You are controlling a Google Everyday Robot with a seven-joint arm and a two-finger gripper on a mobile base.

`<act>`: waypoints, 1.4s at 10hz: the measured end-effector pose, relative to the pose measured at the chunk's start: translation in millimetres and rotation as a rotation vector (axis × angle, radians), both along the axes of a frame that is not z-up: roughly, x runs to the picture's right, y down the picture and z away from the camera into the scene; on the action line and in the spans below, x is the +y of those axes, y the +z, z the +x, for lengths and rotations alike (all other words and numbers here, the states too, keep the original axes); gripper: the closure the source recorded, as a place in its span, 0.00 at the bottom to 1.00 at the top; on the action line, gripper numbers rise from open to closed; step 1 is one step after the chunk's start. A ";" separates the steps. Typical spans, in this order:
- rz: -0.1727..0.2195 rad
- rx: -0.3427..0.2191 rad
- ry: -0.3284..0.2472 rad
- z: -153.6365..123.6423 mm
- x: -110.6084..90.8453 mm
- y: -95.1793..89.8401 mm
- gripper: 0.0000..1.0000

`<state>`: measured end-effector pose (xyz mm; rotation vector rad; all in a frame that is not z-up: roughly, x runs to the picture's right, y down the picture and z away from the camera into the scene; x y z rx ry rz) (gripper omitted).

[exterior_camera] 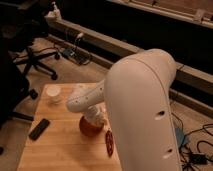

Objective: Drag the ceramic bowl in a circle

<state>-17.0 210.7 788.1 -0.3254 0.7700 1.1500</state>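
Observation:
The ceramic bowl [89, 127], round and glossy red-orange, is held over the wooden table [60, 150] just right of its middle. My gripper [95, 116] comes down onto the bowl's far right rim from the white forearm and is shut on it. The wrist hides the bowl's upper part. The big white upper arm [145, 115] fills the right side of the view.
A small white cup [53, 93] stands at the table's far left corner. A black flat device [39, 128] lies near the left edge. A red thing [109, 143] lies just right of the bowl. Office chairs and cables are on the floor beyond.

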 end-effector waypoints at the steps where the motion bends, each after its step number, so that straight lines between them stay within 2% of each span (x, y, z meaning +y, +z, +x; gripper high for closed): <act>1: -0.026 -0.009 -0.022 -7.4 16.2 -11.1 0.88; 3: -0.091 -0.070 -0.071 -35.6 51.1 -31.2 0.88; 5: -0.139 -0.163 -0.137 -69.4 71.8 -48.6 0.88; 7: -0.150 -0.297 -0.196 -120.7 74.7 -67.3 0.88; 8: -0.144 -0.368 -0.224 -149.9 70.9 -77.5 0.88; 9: -0.135 -0.415 -0.239 -169.3 66.2 -81.1 0.88; 11: -0.120 -0.490 -0.243 -211.8 57.4 -78.6 0.88; 13: -0.099 -0.507 -0.211 -242.5 45.8 -55.4 0.88; 14: -0.082 -0.498 -0.192 -250.6 35.4 -39.5 0.88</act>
